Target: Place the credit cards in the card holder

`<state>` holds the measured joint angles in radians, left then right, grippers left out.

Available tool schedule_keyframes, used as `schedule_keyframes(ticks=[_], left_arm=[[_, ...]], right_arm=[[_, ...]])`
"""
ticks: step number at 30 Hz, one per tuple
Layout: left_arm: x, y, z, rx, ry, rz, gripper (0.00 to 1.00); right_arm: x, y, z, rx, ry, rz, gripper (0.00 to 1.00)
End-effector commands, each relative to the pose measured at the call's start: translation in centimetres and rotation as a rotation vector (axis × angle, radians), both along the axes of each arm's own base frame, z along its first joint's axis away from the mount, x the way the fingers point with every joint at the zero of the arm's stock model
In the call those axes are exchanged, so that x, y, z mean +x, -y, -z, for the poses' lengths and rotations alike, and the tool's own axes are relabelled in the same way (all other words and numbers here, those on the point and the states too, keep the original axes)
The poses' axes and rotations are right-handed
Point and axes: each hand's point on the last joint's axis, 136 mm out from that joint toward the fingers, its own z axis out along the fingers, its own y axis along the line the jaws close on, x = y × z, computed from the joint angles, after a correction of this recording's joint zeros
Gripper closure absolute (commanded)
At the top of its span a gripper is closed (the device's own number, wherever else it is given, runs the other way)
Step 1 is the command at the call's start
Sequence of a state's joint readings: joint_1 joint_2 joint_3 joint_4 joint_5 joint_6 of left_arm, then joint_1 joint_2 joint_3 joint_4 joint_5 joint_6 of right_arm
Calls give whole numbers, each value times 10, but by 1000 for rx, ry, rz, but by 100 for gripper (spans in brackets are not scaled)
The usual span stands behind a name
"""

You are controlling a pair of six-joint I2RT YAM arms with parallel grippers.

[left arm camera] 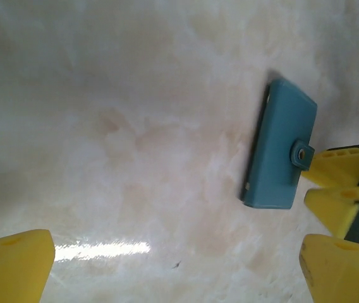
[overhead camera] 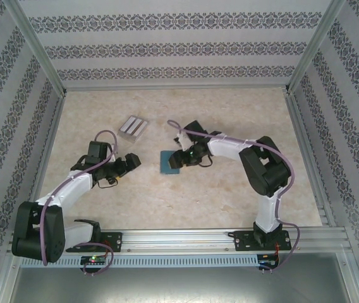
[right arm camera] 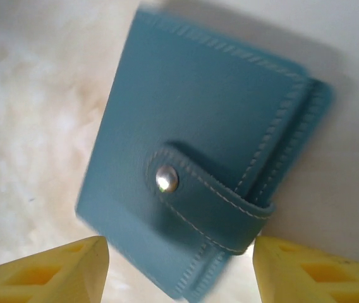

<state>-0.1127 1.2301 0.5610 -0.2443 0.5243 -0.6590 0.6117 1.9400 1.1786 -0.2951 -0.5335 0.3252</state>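
The teal card holder [overhead camera: 169, 162] lies flat and snapped closed in the middle of the table, its strap and metal snap [right arm camera: 167, 178] facing up. My right gripper [overhead camera: 181, 158] hovers over its right edge, open. In the right wrist view its yellow fingertips [right arm camera: 59, 271] stand on either side of the holder's strap end [right arm camera: 182, 278], with a gap on the left side only. My left gripper [overhead camera: 131, 163] is just left of the holder [left arm camera: 279, 154], open, with only bare table between its fingers [left arm camera: 176, 271]. Pale grey credit cards [overhead camera: 134, 127] lie side by side further back.
The marble-patterned tabletop [overhead camera: 230, 196] is ringed by patterned walls and an aluminium frame [overhead camera: 47, 69]. The right gripper's yellow fingers [left arm camera: 337, 167] show against the holder's strap side in the left wrist view.
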Motion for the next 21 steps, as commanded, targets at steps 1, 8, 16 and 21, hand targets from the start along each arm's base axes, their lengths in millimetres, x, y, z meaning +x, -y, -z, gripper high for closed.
schedule_keyframes(ticks=[1, 8, 16, 21], left_arm=[[5, 14, 3, -32, 13, 30, 1], [20, 36, -2, 0, 42, 179, 7], [55, 62, 8, -13, 81, 267, 20], [50, 93, 27, 3, 25, 363, 21]], right_arm=[[-2, -24, -11, 92, -31, 64, 39], [14, -8, -43, 66, 51, 163, 37], [21, 3, -38, 74, 40, 284, 36], [23, 14, -25, 43, 8, 361, 33]])
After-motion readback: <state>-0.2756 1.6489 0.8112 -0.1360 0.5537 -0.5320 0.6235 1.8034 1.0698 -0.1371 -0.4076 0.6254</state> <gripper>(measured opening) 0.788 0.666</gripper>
